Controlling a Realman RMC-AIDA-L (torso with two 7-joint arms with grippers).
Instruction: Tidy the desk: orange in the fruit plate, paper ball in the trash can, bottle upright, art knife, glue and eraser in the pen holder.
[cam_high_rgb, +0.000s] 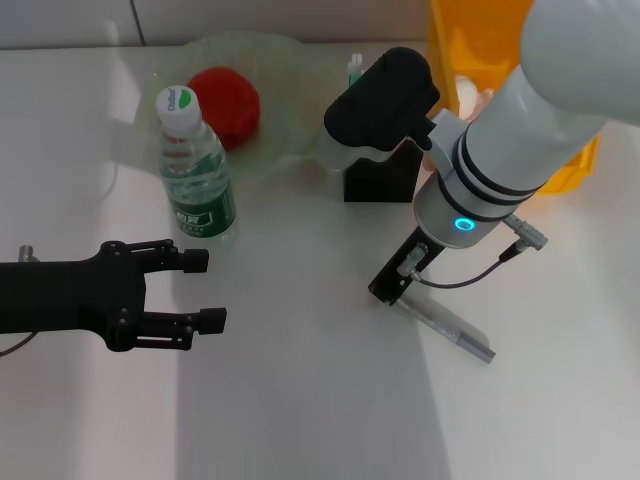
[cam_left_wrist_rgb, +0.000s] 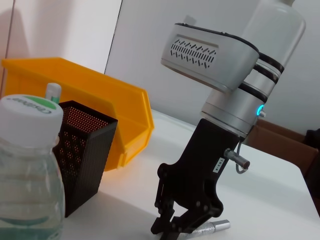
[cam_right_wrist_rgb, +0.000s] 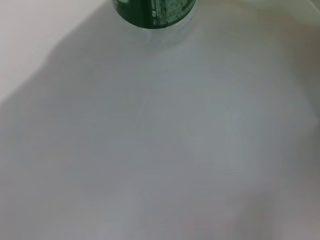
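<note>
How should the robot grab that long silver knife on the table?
Best across its middle, from straight above. The art knife is long and thin, so fingers should straddle its narrow width. The right gripper already holds one end; the far end sticks out free.

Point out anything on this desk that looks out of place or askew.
One thing stands out: the art knife is outside the pen holder, with the right end effector holding it at one end. The bottle stands upright and the orange sits in the fruit plate.
</note>
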